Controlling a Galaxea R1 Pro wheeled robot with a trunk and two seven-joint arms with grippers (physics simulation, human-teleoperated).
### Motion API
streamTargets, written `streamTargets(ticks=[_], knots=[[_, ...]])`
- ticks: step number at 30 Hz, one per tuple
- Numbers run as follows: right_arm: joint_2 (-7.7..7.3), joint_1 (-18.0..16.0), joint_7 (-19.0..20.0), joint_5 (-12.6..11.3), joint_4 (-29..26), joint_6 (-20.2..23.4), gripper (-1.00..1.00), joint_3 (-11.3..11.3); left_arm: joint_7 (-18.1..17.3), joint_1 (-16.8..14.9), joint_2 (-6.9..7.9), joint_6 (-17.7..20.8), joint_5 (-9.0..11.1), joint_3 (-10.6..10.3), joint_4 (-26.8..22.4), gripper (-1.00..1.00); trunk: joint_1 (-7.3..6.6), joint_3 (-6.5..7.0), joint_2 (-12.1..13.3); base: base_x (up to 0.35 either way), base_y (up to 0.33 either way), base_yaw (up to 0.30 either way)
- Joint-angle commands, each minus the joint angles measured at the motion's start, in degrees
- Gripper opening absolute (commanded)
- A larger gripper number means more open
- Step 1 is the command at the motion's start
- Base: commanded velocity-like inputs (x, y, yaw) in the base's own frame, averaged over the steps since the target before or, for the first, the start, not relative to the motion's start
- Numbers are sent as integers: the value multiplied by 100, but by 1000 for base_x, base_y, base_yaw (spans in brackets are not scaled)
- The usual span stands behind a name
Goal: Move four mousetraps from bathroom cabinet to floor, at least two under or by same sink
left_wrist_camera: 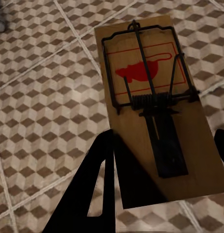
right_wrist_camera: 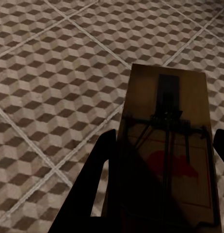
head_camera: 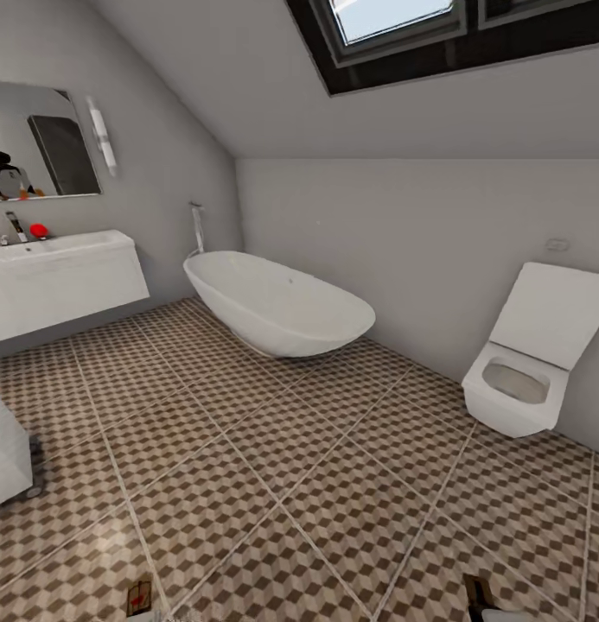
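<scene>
- My left gripper (left_wrist_camera: 163, 187) pinches a mousetrap (left_wrist_camera: 153, 104) above the bathroom floor (left_wrist_camera: 49, 97).
- My right gripper (right_wrist_camera: 163, 187) pinches a second mousetrap (right_wrist_camera: 165, 155).
- Sink (head_camera: 53, 246) far left.

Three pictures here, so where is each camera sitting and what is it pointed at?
Head view: high on the robot, facing the bathtub, sink and toilet.
Left wrist view: by the left hand, looking down at its mousetrap; a dark finger shows.
Right wrist view: by the right hand, likewise with a second mousetrap.
All share the cube-patterned floor.
</scene>
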Motion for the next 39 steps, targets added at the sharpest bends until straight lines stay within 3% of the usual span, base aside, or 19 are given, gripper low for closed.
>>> streamTargets(ticks=[1,17,39], knots=[[5,-3,47,48,1,-21,-100,-50,49,-6,-4,-6,-33,-33,14,-100,0,-5,-3,0,0,290],[5,-3,47,48,1,-21,-100,-51,49,-6,-4,-4,-33,-31,14,-100,0,-5,-3,31,0,290],[5,-3,47,48,1,-21,-100,-43,49,-6,-4,-4,-33,-27,14,-100,0,-5,-3,288,57,290]])
